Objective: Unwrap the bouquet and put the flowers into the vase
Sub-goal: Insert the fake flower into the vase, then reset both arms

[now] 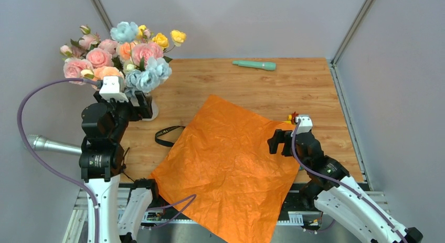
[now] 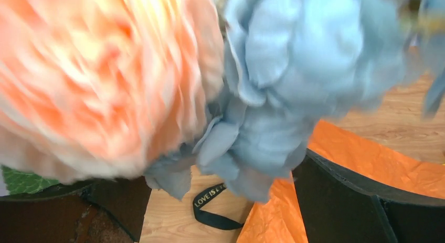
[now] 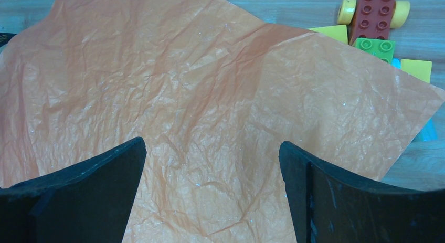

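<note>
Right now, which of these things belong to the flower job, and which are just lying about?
Part of the job:
flowers
vase beneath them
orange paper, spread flat
black strap, lying loose

Just lying about:
teal stick
toy blocks
grey metal tube

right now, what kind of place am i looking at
Probably a robot lab cell: a wooden table boxed in by grey panels, the left arm and right arm mounted at its near edge, and staged props like the flowers and orange paper.
</note>
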`<state>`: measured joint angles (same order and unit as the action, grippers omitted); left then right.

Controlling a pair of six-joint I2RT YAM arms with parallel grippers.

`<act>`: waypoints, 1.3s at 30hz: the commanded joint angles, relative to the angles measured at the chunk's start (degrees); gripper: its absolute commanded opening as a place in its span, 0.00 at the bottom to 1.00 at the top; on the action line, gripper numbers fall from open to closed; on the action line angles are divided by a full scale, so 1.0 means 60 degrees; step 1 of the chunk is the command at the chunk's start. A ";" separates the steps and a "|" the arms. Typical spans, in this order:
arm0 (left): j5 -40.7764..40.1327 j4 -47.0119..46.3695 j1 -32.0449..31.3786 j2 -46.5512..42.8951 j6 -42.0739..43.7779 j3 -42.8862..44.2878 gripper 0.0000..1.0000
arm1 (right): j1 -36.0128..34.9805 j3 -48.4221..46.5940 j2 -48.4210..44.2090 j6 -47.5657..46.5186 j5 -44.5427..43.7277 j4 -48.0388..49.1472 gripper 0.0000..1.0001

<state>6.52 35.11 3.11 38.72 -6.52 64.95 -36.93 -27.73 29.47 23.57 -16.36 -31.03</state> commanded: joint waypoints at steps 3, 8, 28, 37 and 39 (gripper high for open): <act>-0.0263 0.0563 0.0081 -0.0064 0.0294 0.1101 1.00 | 0.0046 -0.0643 0.0127 -0.0195 0.0036 0.0340 1.00; -0.0424 0.1174 0.0081 -0.0149 0.0208 0.1592 1.00 | 0.0046 -0.0966 0.0143 -0.0230 -0.0244 0.0107 1.00; -0.1595 0.1281 0.0049 -0.4003 -0.1077 -0.2072 1.00 | 0.0040 -0.1179 -0.1652 -0.0276 -0.2340 -0.0250 1.00; -0.1148 0.0382 0.0052 -0.4537 -0.1469 -0.3371 1.00 | 0.0049 -0.1129 -0.1691 -0.0340 -0.2338 -0.0215 1.00; -0.1146 0.0374 0.0052 -0.4547 -0.1473 -0.3400 1.00 | 0.0040 -0.1122 -0.1616 -0.0327 -0.2331 -0.0207 1.00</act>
<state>-1.39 40.77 3.14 12.10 -13.85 45.23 -36.93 -33.50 19.11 22.15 -29.52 -33.61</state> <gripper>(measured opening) 0.998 0.998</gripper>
